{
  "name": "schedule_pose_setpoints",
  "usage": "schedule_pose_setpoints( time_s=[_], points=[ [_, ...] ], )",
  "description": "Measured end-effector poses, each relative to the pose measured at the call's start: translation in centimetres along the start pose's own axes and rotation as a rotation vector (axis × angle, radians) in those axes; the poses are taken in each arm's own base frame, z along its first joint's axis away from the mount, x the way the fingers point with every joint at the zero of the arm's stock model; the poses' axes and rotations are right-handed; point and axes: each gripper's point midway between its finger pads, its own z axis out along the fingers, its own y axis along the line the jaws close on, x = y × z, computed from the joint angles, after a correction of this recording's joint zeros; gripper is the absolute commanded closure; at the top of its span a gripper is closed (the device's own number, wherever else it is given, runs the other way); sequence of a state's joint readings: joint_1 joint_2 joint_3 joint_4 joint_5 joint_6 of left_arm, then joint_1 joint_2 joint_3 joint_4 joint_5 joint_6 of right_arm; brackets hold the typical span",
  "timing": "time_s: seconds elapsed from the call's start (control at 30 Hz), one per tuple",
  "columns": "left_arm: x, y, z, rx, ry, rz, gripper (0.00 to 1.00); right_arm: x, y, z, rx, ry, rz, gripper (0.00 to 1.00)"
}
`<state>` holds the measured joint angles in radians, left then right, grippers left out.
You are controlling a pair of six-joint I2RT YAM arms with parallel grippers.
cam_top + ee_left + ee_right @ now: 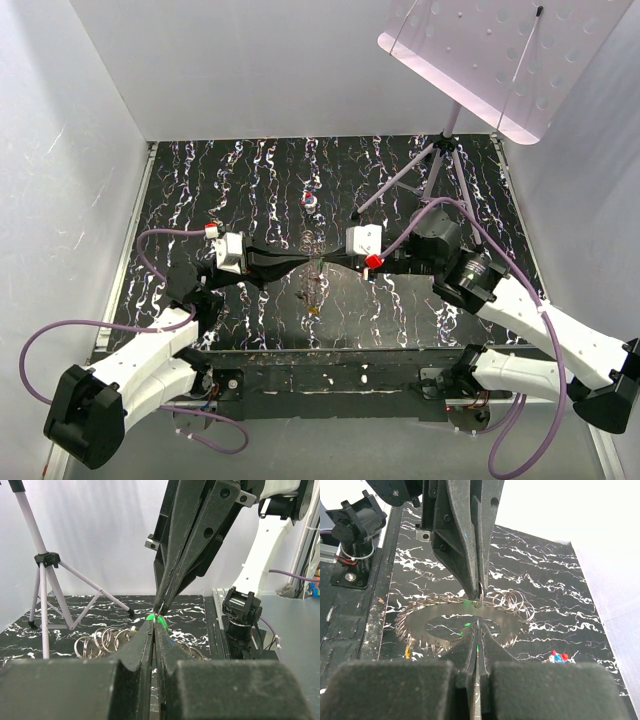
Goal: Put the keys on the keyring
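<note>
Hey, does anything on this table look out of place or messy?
Only a tangled heap of loose silver wire rings at one edge of the flat grey toothed metal ring; nothing looks spilled or broken.

Bright and even from overhead in the top view, with only soft, faint shadows under the arms on the table [200, 180]. Nearly washed out on the white walls [60, 150]; pinkish glare on the perforated panel [480, 50] above the far right corner. Blown to plain white at the top right of the right wrist view. Blurred and dark along the bottom in both wrist views, at the thick base of the left gripper [154, 624] and of the right gripper [477, 626]. Small sharp glints on the wire rings [100, 642].
</note>
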<state>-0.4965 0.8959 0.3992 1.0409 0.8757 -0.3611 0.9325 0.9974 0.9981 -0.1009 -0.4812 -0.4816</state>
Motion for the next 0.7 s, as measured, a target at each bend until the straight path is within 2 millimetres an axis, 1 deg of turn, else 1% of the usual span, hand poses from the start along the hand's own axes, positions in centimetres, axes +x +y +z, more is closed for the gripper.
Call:
schedule_pose_setpoints(
  time_s=[0.13, 0.4, 0.7],
  points=[
    [-0.4, 0.1, 0.1, -0.006, -0.016, 0.005, 1.00, -0.2, -0.2, -0.3, 0.015, -0.007, -0.020, 0.99],
    [-0.6, 0.3, 0.2, -0.017, -0.032, -0.003, 1.00, 0.2, 0.0, -0.2, 0.017, -0.006, -0.029, 0.99],
    [-0.1, 0.3, 0.1, -0.021, -0.029, -0.030, 1.00, -1.0, -0.5, 0.1, 0.046, -0.044, -0.059, 0.99]
  ],
)
